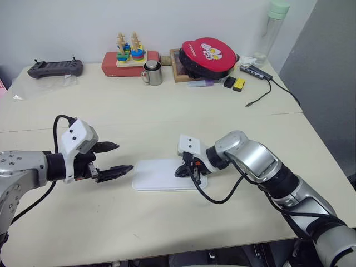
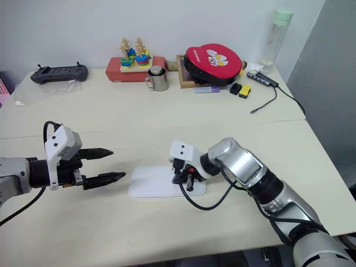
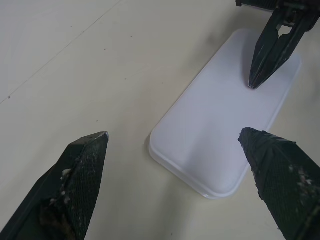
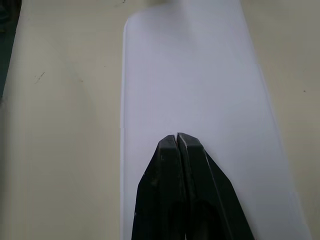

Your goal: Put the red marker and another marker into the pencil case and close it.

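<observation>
So we've got the pencil case (image 1: 158, 175) lying lid-down-shut on the bench (image 1: 167, 117), our right pincer (image 1: 182, 171) pinched closed with its tips on the lid, and our left pincer (image 1: 114, 158) wide open just beside it.

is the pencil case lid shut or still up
Shut. The pencil case lies flat on the table, its smooth white lid down, no tray showing. The right claw, fingers together, is over the lid.

Cream table (image 1: 167, 228): closed white case (image 1: 158, 177) flat near front; at back a controller (image 1: 55, 68), red block w/ toy (image 1: 129, 60), steel mug (image 1: 152, 73), red pouch (image 1: 208, 57), bottle (image 1: 273, 30).
</observation>
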Robot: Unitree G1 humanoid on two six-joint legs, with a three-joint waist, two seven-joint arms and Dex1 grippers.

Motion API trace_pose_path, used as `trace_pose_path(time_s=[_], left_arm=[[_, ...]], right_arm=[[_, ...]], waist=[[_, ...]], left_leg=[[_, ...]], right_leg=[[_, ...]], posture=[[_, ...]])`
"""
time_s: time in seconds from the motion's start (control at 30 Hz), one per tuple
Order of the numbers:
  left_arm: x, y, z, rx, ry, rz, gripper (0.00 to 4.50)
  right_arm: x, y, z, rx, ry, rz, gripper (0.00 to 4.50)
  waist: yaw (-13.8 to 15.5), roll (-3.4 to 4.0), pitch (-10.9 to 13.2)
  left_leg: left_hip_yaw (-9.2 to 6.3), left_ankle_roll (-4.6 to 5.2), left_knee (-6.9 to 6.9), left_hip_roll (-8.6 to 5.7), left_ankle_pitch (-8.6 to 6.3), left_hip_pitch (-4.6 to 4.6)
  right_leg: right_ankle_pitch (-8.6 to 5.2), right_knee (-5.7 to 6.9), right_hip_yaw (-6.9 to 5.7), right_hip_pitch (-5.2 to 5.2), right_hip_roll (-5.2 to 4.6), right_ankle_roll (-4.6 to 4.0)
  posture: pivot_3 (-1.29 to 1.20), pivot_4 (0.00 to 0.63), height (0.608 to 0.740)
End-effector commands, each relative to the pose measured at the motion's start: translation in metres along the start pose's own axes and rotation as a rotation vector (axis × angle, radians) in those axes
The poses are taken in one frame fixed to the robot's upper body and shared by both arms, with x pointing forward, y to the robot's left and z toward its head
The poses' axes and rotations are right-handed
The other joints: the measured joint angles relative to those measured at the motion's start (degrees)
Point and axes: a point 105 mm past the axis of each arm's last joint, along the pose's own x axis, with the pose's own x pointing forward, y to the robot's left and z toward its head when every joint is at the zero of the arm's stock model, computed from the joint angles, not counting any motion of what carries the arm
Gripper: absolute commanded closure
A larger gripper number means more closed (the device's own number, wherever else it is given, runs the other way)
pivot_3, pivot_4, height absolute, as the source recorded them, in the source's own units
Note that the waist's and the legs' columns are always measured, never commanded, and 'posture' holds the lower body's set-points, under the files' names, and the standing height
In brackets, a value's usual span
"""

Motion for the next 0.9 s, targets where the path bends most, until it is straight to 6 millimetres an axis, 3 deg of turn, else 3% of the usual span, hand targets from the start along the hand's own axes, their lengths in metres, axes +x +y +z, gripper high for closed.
trace_pose_path(time_s=[0.03, 0.13, 0.2, 0.3, 0.47, 0.63, 0.83, 0.9], left_arm=[[-0.004, 0.003, -0.002, 0.009, -0.024, 0.065, 0.00], [-0.004, 0.001, -0.006, -0.009, -0.030, 0.086, 0.00], [-0.004, -0.001, -0.007, -0.017, -0.036, 0.092, 0.00], [-0.005, 0.002, -0.009, -0.034, -0.040, 0.129, 0.00], [-0.010, 0.007, -0.017, -0.050, -0.026, 0.179, 0.00], [-0.019, 0.023, -0.018, -0.115, -0.114, 0.360, 0.00], [-0.004, 0.007, -0.028, -0.215, -0.200, 0.468, 0.00], [-0.003, 0.005, -0.028, -0.222, -0.217, 0.485, 0.00]], right_arm=[[-0.024, -0.017, 0.034, -0.047, -0.174, -0.135, 4.48], [-0.037, -0.043, 0.030, 0.056, -0.192, -0.299, 4.48], [-0.045, -0.045, 0.021, 0.046, -0.181, -0.332, 4.48], [-0.056, -0.048, 0.011, 0.058, -0.174, -0.382, 4.04], [-0.066, -0.058, 0.008, 0.075, -0.189, -0.475, 2.78], [-0.088, -0.072, 0.000, 0.115, -0.228, -0.626, 1.61], [-0.105, -0.076, -0.028, 0.195, -0.250, -0.766, 0.20], [-0.108, -0.078, -0.033, 0.208, -0.248, -0.798, 0.03]], waist=[[0.00, -0.01, 0.00], [0.01, -0.02, -0.01], [0.14, -0.02, -0.01], [0.53, -0.02, -0.01], [-0.06, 0.00, 0.00], [0.01, 0.01, 0.00], [0.24, -0.06, -0.04], [0.32, -0.06, -0.03]], left_leg=[[-0.01, 0.00, 0.00, 0.00, 0.00, -0.04], [-0.05, 0.00, -0.02, 0.02, 0.00, -0.08], [-0.05, 0.00, -0.02, 0.02, 0.00, -0.09], [-0.05, 0.00, -0.02, -0.01, 0.00, -0.13], [-0.02, 0.00, -0.02, -0.01, 0.00, -0.12], [-0.03, 0.00, -0.01, 0.01, 0.00, -0.12], [-0.02, 0.00, 0.02, -0.04, 0.00, -0.17], [-0.02, 0.00, 0.03, -0.05, -0.01, -0.18]], right_leg=[[0.00, -0.01, -0.01, -0.03, 0.00, 0.00], [0.00, -0.01, -0.04, -0.07, 0.00, 0.00], [0.00, -0.01, -0.04, -0.07, 0.00, -0.01], [0.00, -0.07, -0.05, -0.06, -0.02, -0.01], [0.00, -0.03, -0.03, -0.08, -0.02, -0.01], [0.00, -0.03, -0.03, -0.07, 0.00, -0.01], [0.04, -0.07, 0.00, -0.04, -0.08, 0.05], [0.05, -0.06, 0.00, -0.05, -0.09, 0.06]], posture=[[0.00, 0.150, 0.740], [0.00, 0.150, 0.740], [0.00, 0.150, 0.740], [0.00, 0.150, 0.740], [0.00, 0.150, 0.740], [0.00, 0.150, 0.740], [0.00, 0.150, 0.740], [0.00, 0.150, 0.740]])
